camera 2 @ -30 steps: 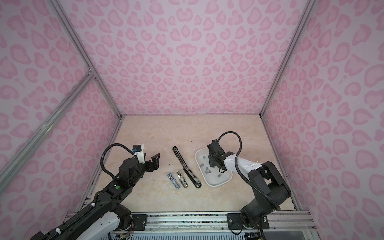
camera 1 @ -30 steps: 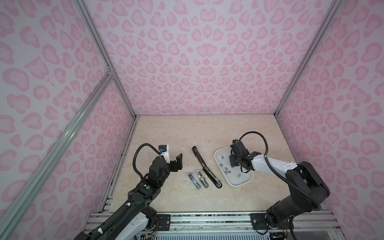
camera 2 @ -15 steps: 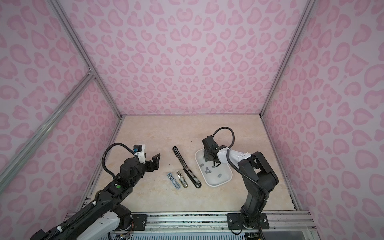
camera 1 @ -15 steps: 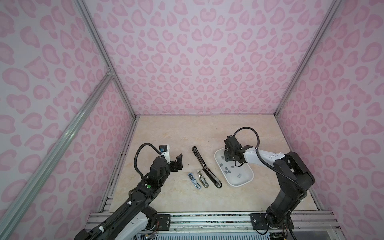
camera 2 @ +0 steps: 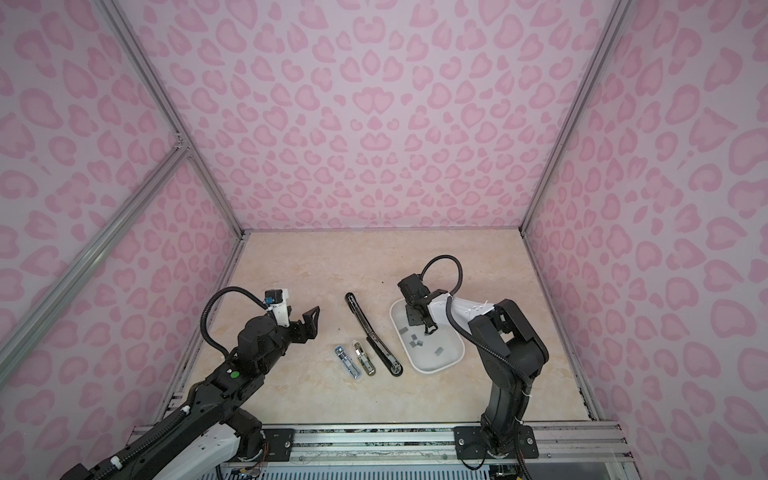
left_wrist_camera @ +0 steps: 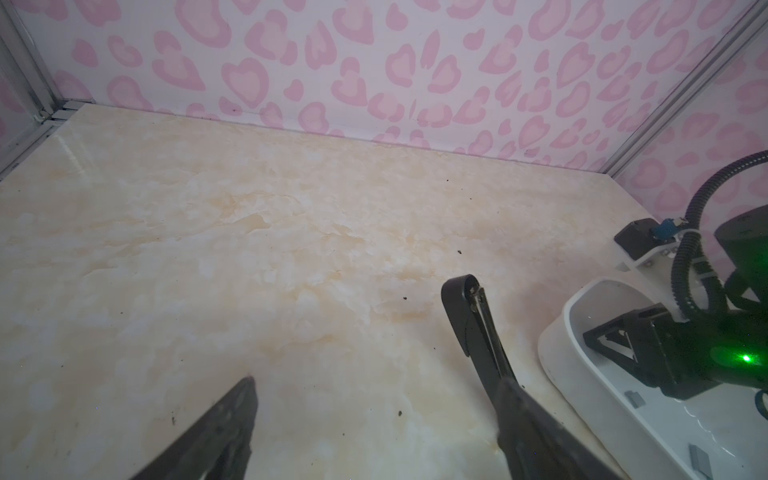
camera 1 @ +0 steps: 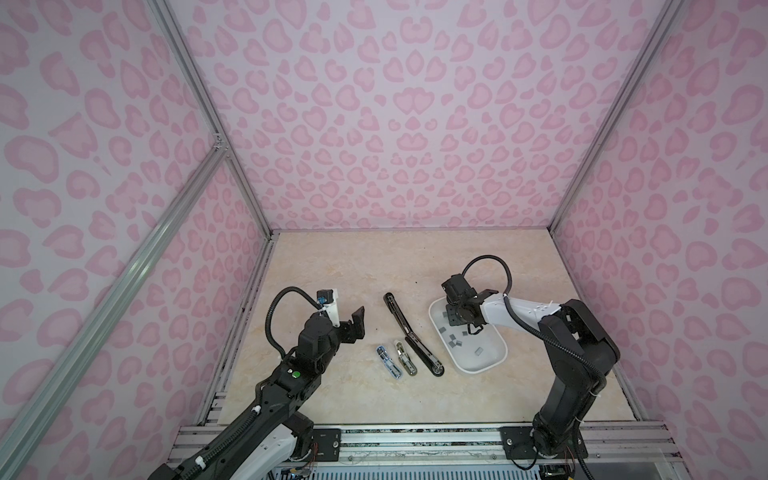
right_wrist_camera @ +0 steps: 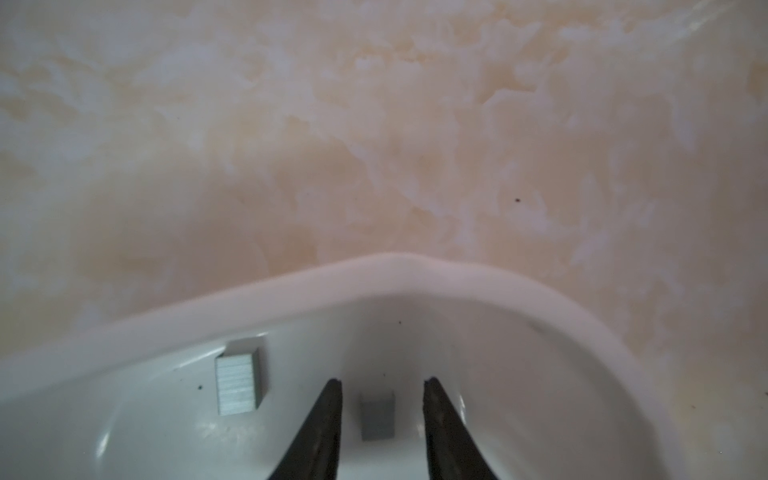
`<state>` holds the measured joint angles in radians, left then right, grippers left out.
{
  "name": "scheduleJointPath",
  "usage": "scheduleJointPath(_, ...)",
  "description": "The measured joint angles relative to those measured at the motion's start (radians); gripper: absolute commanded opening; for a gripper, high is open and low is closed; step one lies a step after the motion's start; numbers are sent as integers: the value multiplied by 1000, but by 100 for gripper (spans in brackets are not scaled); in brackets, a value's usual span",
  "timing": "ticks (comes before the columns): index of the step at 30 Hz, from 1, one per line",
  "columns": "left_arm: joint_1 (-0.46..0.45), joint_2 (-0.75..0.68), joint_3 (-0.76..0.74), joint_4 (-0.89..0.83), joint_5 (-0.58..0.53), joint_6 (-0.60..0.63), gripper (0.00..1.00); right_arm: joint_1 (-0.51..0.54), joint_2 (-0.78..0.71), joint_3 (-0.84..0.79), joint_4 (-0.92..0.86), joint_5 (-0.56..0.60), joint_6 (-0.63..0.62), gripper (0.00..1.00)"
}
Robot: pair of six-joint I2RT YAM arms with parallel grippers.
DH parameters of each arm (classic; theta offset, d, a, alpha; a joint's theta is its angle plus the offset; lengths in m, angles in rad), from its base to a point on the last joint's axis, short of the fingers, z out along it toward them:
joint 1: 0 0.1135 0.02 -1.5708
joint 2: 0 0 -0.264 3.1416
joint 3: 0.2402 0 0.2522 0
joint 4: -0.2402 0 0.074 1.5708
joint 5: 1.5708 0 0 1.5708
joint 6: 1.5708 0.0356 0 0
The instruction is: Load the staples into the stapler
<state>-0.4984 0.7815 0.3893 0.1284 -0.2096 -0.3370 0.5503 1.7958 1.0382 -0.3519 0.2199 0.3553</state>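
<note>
Stapler [camera 1: 409,333] (opened flat), long axis diagonal

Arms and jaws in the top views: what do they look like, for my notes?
Both arms are mostly black with white shells: the left arm near its base, the right arm along its forearm. Each carries a looping black corrugated cable to its wrist. A green light glows on the left arm's joint. The jaws are black and tapered.

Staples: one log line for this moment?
right jaws: open, straddling staple block in tray | left jaws: open, clear of stapler
</note>
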Motion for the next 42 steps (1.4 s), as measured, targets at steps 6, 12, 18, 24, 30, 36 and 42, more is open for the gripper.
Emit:
scheduleJointPath(6,0,2,0,0,0,0,90,-1,12,6,-10,-5,0,29)
scheduleJointPath(12,0,2,0,0,0,0,90,-13,13,7,-10,-29,4,22)
scheduleJointPath(18,0,2,0,0,0,0,90,-19,16,7,-5,-39,5,19)
scheduleJointPath(24,0,0,0,0,0,0,90,-19,10,3,-7,-45,8,20)
scheduleJointPath(30,0,0,0,0,0,1,90,-20,10,3,-9,-48,13,22)
scheduleJointPath(36,0,0,0,0,0,1,90,-20,4,0,-14,-48,19,21)
scheduleJointPath(42,0,-1,0,0,0,1,90,-20,-1,-4,-19,-56,19,21)
